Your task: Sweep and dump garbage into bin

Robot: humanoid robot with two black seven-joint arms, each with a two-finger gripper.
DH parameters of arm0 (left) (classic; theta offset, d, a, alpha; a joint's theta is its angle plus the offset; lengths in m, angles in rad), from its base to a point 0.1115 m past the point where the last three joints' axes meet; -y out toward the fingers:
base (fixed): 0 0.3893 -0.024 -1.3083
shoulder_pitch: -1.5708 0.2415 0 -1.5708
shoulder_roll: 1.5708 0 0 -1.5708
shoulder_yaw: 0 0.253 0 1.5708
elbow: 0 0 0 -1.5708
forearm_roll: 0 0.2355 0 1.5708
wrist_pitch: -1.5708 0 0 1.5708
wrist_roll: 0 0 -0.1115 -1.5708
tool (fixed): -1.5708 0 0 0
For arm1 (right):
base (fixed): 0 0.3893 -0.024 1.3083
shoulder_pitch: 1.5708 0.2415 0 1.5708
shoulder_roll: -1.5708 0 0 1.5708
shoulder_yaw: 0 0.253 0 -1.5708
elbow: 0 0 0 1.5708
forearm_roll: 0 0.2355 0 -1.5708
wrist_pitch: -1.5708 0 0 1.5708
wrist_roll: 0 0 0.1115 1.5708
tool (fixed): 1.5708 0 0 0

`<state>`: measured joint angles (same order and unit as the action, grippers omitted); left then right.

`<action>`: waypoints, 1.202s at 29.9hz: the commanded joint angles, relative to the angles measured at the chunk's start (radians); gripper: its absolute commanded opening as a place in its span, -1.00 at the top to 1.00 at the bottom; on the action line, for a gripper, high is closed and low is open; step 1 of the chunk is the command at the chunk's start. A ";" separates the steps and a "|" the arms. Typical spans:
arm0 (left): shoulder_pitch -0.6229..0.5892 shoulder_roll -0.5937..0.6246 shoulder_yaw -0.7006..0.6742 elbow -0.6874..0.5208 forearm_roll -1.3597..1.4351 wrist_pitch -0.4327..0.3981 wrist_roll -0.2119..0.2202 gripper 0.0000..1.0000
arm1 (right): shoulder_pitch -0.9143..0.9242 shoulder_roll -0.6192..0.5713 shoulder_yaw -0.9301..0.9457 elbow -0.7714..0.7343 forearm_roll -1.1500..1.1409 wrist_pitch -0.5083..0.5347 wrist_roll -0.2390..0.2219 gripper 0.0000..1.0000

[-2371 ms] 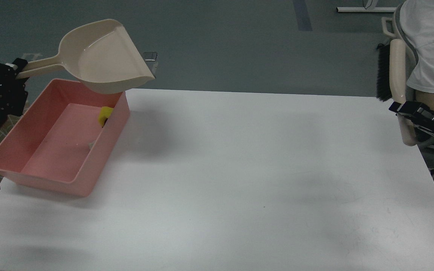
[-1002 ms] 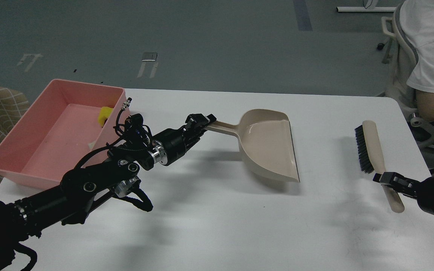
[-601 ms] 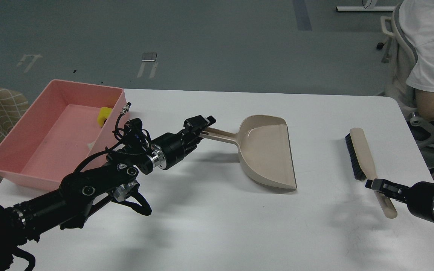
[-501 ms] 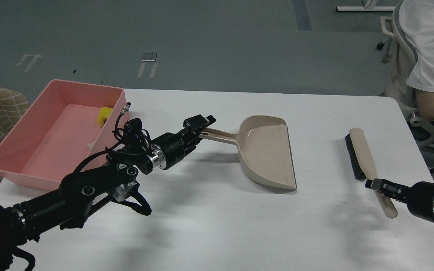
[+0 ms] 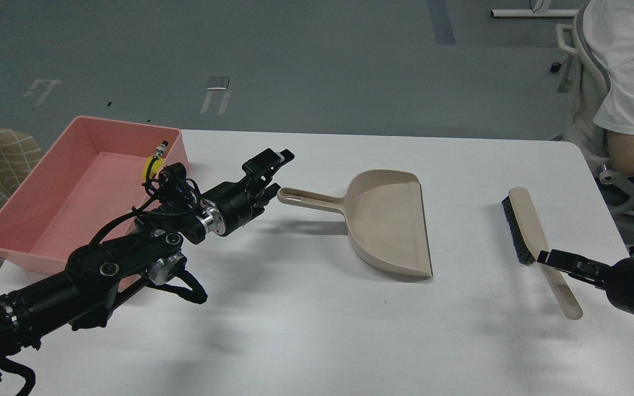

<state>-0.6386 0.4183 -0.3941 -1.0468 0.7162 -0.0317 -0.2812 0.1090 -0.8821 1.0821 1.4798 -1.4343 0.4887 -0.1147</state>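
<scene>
Since half a second ago the left tool (image 5: 269, 165) has let go of the dustpan (image 5: 388, 220) handle and drawn back toward the bin (image 5: 31, 220); its fingers now stand apart, holding nothing, just left of the handle's end. The dustpan rests flat on the white desk (image 5: 317, 330), its handle pointing left. In the pink bin at the desk's left end, the yellow scrap (image 5: 148, 166) sits against the right wall, partly hidden by the arm's cables; the whitish slice cannot be made out. At the right, the brush (image 5: 531, 234) lies on the desk, and the right tool (image 5: 556, 258) sits over its handle; it has let go of the handle and holds nothing.
</scene>
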 commanded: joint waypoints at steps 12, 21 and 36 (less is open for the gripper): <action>-0.019 0.106 -0.098 -0.022 -0.032 -0.030 0.000 -0.95 | 0.001 -0.052 0.320 -0.010 0.017 0.000 -0.011 -1.00; -0.019 0.094 -0.376 -0.027 -0.093 -0.100 -0.007 -0.96 | 0.137 0.327 0.633 -0.023 0.147 0.000 -0.010 -1.00; -0.009 0.002 -0.560 0.016 -0.380 -0.102 -0.007 -0.95 | 0.394 0.821 0.674 -0.226 0.291 -0.084 -0.005 -1.00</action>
<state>-0.6580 0.4426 -0.9291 -1.0350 0.3655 -0.1327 -0.2822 0.4681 -0.1022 1.7563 1.3112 -1.2011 0.4113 -0.1187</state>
